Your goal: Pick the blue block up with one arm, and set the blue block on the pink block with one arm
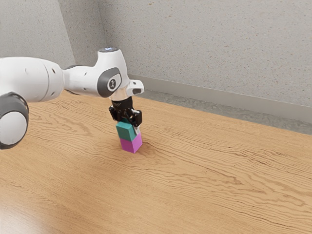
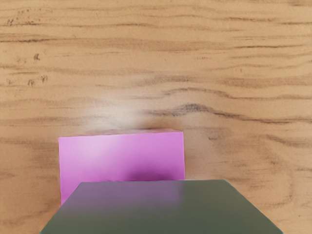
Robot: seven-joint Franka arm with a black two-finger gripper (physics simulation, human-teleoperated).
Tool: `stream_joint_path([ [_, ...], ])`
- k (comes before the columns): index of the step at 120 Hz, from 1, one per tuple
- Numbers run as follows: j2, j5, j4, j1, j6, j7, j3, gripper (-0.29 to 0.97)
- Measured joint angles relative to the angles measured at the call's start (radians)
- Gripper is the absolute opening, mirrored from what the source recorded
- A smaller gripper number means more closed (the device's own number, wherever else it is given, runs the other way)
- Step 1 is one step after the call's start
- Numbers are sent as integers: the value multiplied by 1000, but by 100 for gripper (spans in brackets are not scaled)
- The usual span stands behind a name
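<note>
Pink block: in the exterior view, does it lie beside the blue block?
No, the blue block is directly above the pink block, not beside it.

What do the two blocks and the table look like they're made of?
The blue block looks like plastic or painted material: uniform teal-blue faces, with a slight sheen in the wrist view. The pink block looks the same: flat even colour, crisp edges. The table looks like wood or veneer: clear grain lines and a soft satin glare.

I see a grained wooden bench (image 1: pixel 219 185) with soft sheen, a matt pink block (image 1: pixel 130 144), a faintly glossy blue block (image 1: pixel 126 130).
</note>
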Motion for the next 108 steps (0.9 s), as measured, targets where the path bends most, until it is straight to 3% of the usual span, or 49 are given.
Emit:
stream_joint_path([
  [36,46,5,73,9,-26,-10,0,35],
  [64,34,-41,61,22,-36,-6,11,55],
  [108,-634,-46,-340,-52,-90,-5,7,66],
])
